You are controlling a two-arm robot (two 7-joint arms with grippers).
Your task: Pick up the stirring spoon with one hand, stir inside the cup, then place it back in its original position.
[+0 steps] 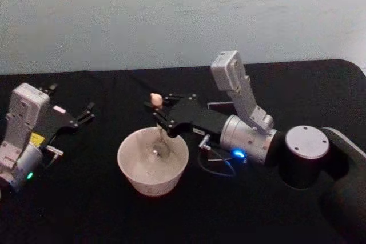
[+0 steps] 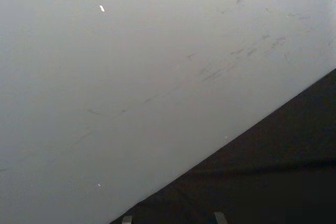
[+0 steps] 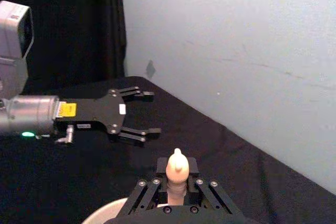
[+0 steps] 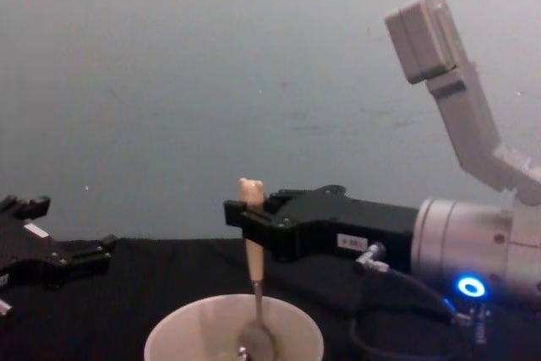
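Centrally, on the black cloth-covered tabletop [image 1: 114, 221], stands the wide round cream-white cup [image 1: 143, 182]; the small stirring spoon [image 4: 253, 264], with its beige handle, bear-head top and shiny metal bowl, stands inside it. The spoon's long axis is close to vertical, with the bear head pointing up above the rim and the bowl pointing down, low in the cup's interior; whether the bowl touches the bottom cannot be told. The right pincer [image 1: 160, 115] reaches in horizontally from the right, above the cup's rim; its fingers are clamped on the upper handle just below the bear head, as the right wrist view confirms. A black cable [image 1: 217, 167] loops from the right arm's wrist onto the tabletop just beside the cup, apart from the spoon. The left pincer [image 3: 151, 113] lies at the left, well apart from the cup, with its fingers spread and nothing between them; it points toward the far side of the tabletop. A plain pale wall [image 1: 171, 15] closes the scene behind; a dark curtain [image 3: 79, 24] hangs at its far left end.
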